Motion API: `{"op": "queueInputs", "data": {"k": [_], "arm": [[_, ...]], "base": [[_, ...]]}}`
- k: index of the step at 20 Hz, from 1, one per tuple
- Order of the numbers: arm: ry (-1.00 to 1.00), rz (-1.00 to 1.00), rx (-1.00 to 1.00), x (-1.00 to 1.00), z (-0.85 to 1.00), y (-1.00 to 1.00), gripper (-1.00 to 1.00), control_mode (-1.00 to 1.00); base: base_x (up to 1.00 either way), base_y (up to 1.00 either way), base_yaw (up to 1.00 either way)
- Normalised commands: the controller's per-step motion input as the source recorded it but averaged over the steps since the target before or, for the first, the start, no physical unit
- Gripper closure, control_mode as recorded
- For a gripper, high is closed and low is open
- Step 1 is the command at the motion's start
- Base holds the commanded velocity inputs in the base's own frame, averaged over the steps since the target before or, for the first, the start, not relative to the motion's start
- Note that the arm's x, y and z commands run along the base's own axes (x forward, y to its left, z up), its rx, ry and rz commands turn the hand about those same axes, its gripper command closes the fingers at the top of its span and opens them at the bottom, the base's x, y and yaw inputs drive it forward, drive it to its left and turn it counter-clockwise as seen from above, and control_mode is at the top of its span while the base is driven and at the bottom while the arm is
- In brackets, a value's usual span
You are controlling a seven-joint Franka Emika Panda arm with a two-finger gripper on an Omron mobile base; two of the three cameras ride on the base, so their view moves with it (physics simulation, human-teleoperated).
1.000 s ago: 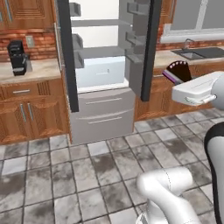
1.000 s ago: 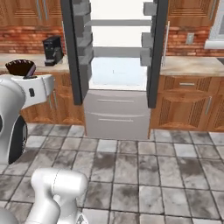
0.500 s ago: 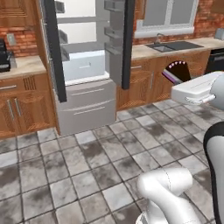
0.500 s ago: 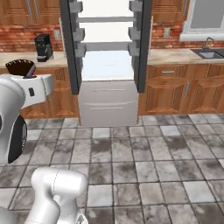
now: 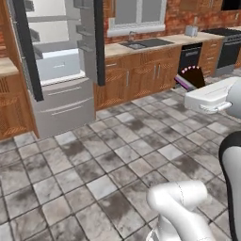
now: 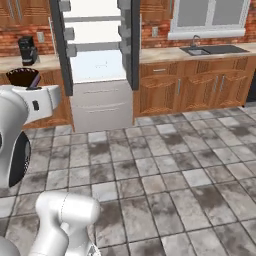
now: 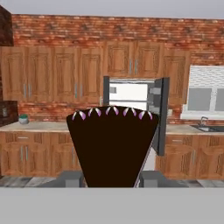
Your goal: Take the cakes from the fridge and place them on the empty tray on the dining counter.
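Note:
A dark chocolate cake wedge with small white-and-purple dabs along its top edge stands between my fingertips. My gripper is shut on it. The same cake pokes out past the white hand at the right of the left base view, and the cake shows at the left of the right base view. The silver-grey fridge stands across the floor with both upper doors swung wide, its lit shelves showing; the fridge lies straight beyond the cake. The tray and the dining counter are out of view.
A wood-cabinet wall counter with a sink under a window runs right of the fridge, toward a dark dishwasher and a stove. A coffee machine sits on the counter left of the fridge. Grey tiled floor lies between.
The whole picture has slid left in both base views: the base is turning right, away from the fridge. The cake stays in the gripper as before.

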Motion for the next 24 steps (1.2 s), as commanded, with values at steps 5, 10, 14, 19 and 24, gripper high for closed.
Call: {"op": "queueInputs", "data": {"k": [5,10,14,19,24], "arm": [[0.0,0.0,0.0,0.0,0.0,0.0,1.0,1.0],[0.0,0.0,0.0,0.0,0.0,0.0,1.0,1.0],[0.0,0.0,0.0,0.0,0.0,0.0,1.0,1.0],[0.0,0.0,0.0,0.0,0.0,0.0,1.0,1.0],[0.0,0.0,0.0,0.0,0.0,0.0,1.0,1.0]], "base": [[-0.91,-0.06,-0.26],[-0.94,-0.13,-0.25],[-0.97,-0.17,-0.24],[-0.75,-0.65,-0.18],[-0.7,-0.82,-0.12]]}}
